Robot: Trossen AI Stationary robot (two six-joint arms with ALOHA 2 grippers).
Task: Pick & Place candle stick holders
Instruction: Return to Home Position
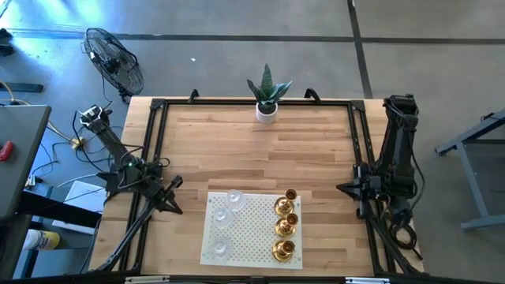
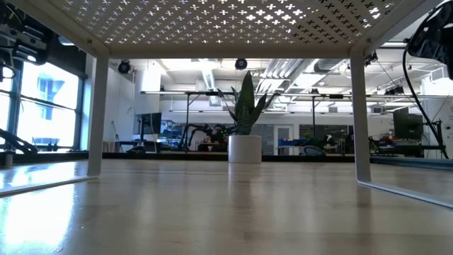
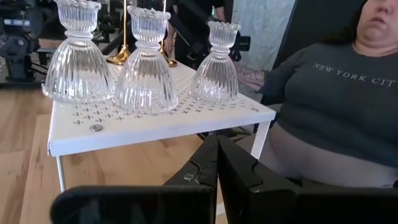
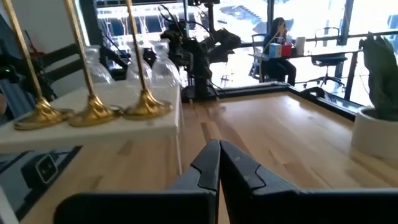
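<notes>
1. Three glass candle stick holders (image 3: pixel 144 68) stand in a row on the white shelf (image 3: pixel 155 121), on the side nearer the left arm. From above they are faint, unevenly spaced.
2. Three gold candle stick holders (image 4: pixel 93 109) line the opposite side, their stem tops cut off in the right wrist view.
3. The left gripper (image 3: pixel 217 142) sits by the table's left edge, fingers pressed together, empty.
4. The right gripper (image 4: pixel 219 144) sits by the right edge, closed and empty.
5. The low view hides every holder, showing only the shelf's underside and legs.

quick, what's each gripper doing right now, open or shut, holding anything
left gripper: shut, holding nothing, just left of the white shelf.
right gripper: shut, holding nothing, at the table's right edge.
</notes>
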